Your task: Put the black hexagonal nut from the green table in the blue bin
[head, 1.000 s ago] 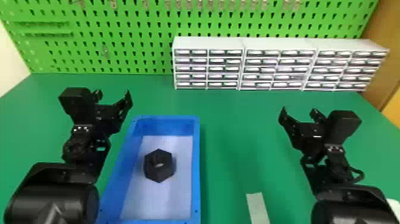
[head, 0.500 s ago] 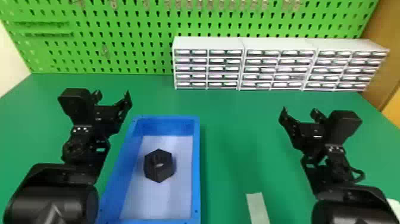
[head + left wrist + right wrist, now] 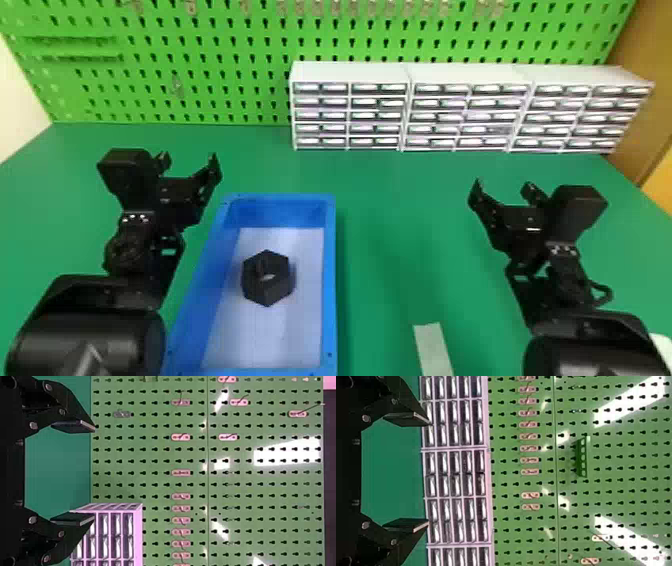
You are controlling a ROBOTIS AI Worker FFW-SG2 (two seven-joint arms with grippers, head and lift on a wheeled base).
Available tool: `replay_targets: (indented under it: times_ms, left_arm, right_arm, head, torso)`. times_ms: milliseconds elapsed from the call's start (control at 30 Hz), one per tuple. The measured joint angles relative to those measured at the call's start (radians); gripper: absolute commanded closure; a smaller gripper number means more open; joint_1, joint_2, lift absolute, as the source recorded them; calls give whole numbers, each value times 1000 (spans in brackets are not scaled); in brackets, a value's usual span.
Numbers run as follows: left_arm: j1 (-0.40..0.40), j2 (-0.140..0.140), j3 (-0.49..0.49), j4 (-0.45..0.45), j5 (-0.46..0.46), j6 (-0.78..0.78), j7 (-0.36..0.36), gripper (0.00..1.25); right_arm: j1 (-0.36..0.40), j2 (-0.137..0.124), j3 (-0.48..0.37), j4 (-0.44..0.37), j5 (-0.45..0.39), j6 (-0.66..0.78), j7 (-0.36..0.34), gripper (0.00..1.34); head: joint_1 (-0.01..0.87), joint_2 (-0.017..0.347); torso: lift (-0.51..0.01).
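Head view: from over the near side of the counter (image 3: 380, 215), looking forward and down past both arms, blue bin (image 3: 329, 280) in the near part, white drawer units (image 3: 350, 72) and green pegboard (image 3: 220, 45) beyond. Left wrist view: turned on its side, close behind the left tool (image 3: 191, 161), facing the pegboard; right wrist view the same, behind the right tool (image 3: 504, 189), taking in more drawers — all three views share pegboard, drawers and some counter.

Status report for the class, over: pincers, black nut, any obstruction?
Left pincer, right pincer: open, holding nothing. Black nut: inside blue bin. Pale strip on green table, apart from bin, apparently not in the way.
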Motion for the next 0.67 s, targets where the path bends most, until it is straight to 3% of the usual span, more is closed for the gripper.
replay_targets:
  times_ms: [667]
  left_arm:
    - [1, 0, -1, 0, 2, 1, 0, 463]
  right_arm:
    - [-3, -3, 5, 0, 0, 0, 0, 381]
  head:
    - [686, 52]
  torso:
    - [-97]
